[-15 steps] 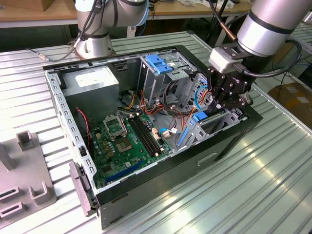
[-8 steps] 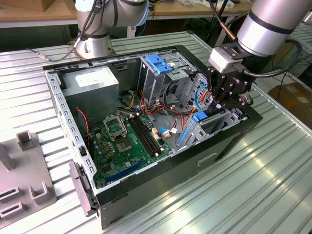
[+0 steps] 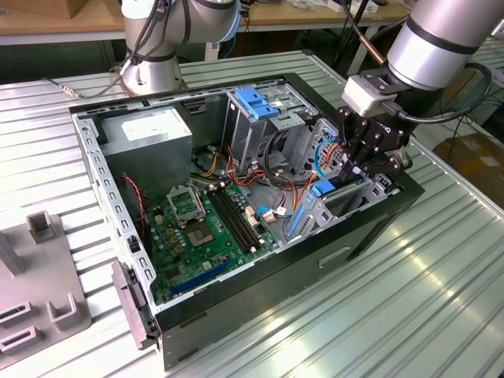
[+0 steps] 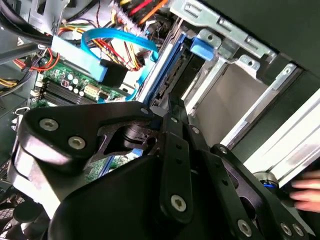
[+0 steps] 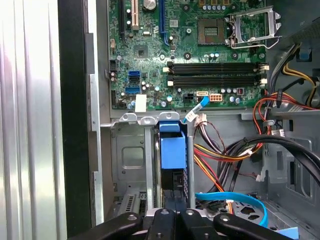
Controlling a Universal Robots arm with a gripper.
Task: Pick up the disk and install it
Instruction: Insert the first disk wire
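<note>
One disk (image 5: 172,150) stands edge-on in one bay (image 5: 130,152) of one computer case (image 3: 260,315).

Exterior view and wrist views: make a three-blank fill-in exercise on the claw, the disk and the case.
1. The claw hovers over the open case's end on the exterior view's ___.
2. The disk has a ___ plastic frame.
3. The motherboard is ___.
Missing: right; blue; green.
</note>
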